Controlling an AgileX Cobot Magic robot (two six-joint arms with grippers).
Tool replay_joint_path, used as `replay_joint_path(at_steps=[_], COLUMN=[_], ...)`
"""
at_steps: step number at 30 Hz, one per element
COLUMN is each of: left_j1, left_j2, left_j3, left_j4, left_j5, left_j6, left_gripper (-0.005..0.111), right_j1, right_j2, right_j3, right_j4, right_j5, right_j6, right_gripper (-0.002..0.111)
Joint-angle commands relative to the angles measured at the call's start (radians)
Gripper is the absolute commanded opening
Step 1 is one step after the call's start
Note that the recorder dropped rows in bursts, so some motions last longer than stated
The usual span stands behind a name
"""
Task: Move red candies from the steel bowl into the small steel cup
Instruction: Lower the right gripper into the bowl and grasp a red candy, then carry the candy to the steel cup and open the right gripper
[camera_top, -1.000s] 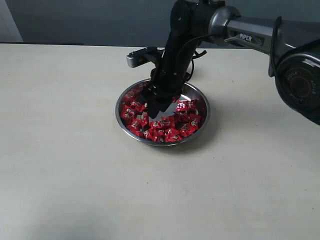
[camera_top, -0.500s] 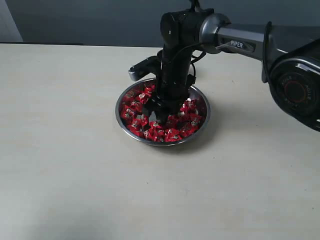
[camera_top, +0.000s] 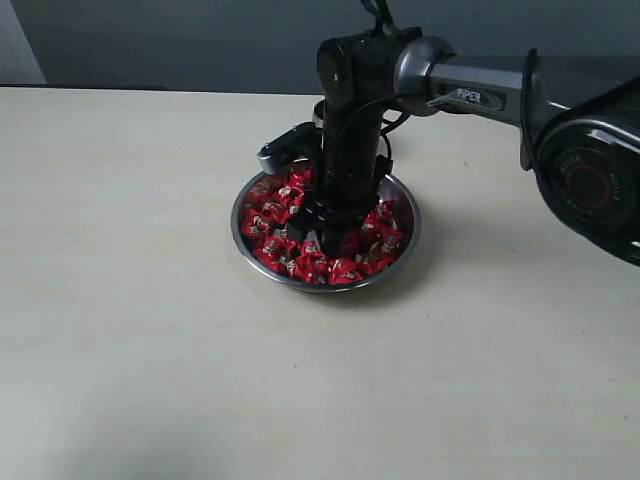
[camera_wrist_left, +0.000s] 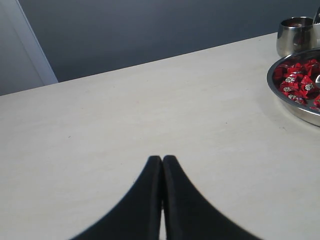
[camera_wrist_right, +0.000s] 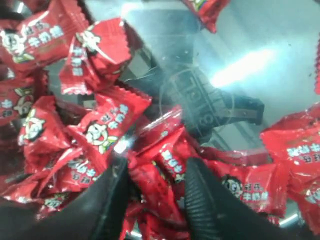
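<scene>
- Where the scene is taken from the exterior view, the steel bowl (camera_top: 325, 287) is found near the middle of the pale table (camera_top: 130, 330). Its far side is masked by the right arm (camera_top: 350, 130), which stands over it.
- A dark grey wall (camera_wrist_left: 150, 30) is seen behind the table, and a white panel (camera_wrist_left: 25, 55) is set against the wall at one side.
- The small steel cup (camera_wrist_left: 294, 36) is shown clearly only in the left wrist view, upright on the table just beside the bowl's rim. In the exterior view it cannot be picked out behind the arm.
- What the cup holds cannot be told, since its inside is seen only at a shallow angle.
- The bowl is filled with the red candies (camera_top: 268, 238), heaped mostly round the sides. A patch of bare, reflective steel is left showing in the right wrist view.
- The right gripper (camera_wrist_right: 157, 187) is sunk among the candies in the bowl. Its fingers (camera_wrist_right: 114, 197) are held apart, and a wrapped candy is seen in the gap between them. Whether that candy is touched by the pads cannot be told.
- The left gripper (camera_wrist_left: 162, 160) is held over bare table, well apart from the bowl and the cup. Its fingers are pressed together, and nothing is caught between them.
</scene>
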Motion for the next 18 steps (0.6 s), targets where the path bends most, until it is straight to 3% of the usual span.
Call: replay_joint_path(at_steps=[1,4,18], left_j1=[0.0,0.0,0.0], left_j2=[-0.004,-0.004,-0.004], left_j3=[-0.001,-0.001,-0.001], left_j4=[0.003,0.003,0.003], left_j5=[-0.007,-0.007,-0.007], left_j6=[-0.005,-0.005,-0.005], left_gripper=[0.0,0.0,0.0], right_j1=[-0.001,-0.001,-0.001], right_j2=[-0.005,-0.016,-0.055], right_j3=[-0.002,-0.01,-0.104], right_j4=[-0.013,-0.029,-0.13], right_j5=[0.001,0.001,-0.049], right_j6=[-0.003,-0.003,0.009], right_gripper=[0.015,0.0,-0.001])
